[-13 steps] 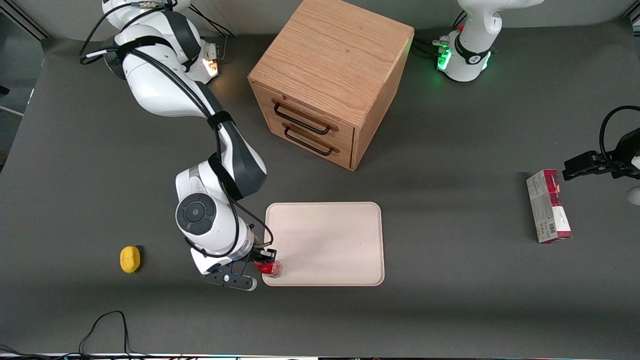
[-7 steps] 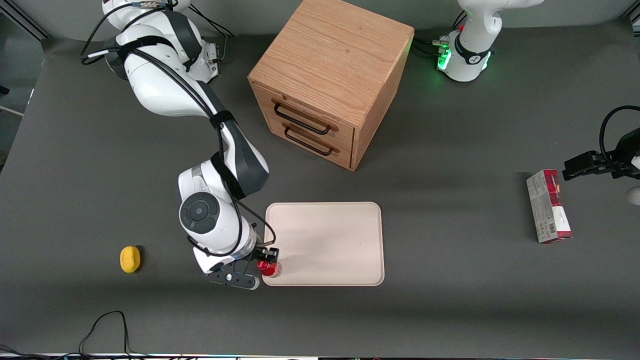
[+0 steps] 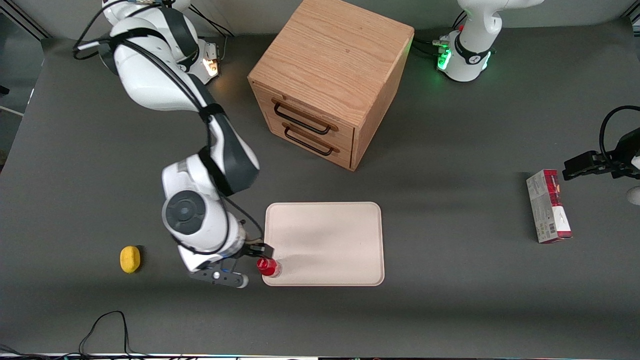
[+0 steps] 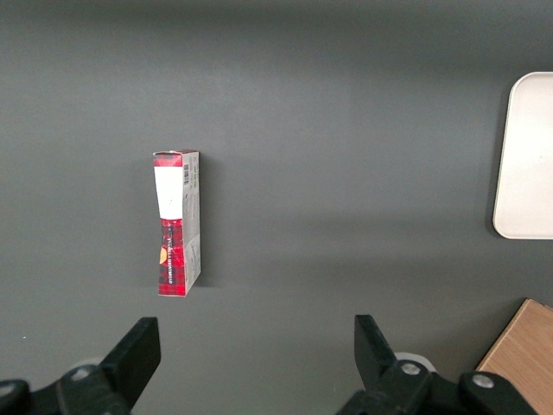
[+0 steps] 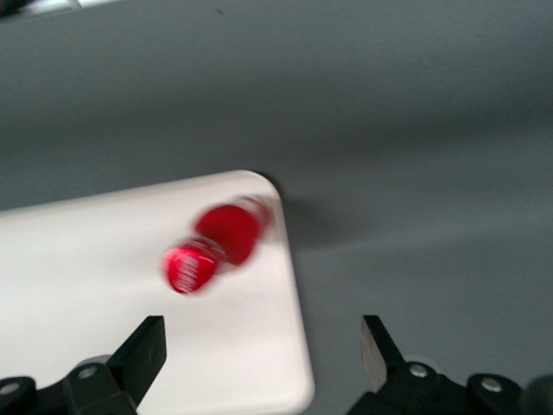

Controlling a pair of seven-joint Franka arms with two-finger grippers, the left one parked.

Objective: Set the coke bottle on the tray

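Observation:
The small red coke bottle (image 3: 269, 267) stands upright on the cream-white tray (image 3: 330, 235), at the tray's corner nearest the front camera and toward the working arm's end. My right gripper (image 3: 248, 252) is open and empty, raised beside that corner and apart from the bottle. In the right wrist view the bottle (image 5: 216, 245) shows blurred on the tray's corner (image 5: 104, 285), with the open gripper (image 5: 263, 354) clear of it and nothing between the fingers.
A wooden two-drawer cabinet (image 3: 327, 80) stands farther from the front camera than the tray. A yellow lemon-like lump (image 3: 130, 259) lies toward the working arm's end. A red-and-white carton (image 3: 548, 206) lies toward the parked arm's end, also in the left wrist view (image 4: 177, 222).
My gripper let go of the bottle, opened, and drew up and away toward the working arm's end. The bottle stays standing on the tray's corner.

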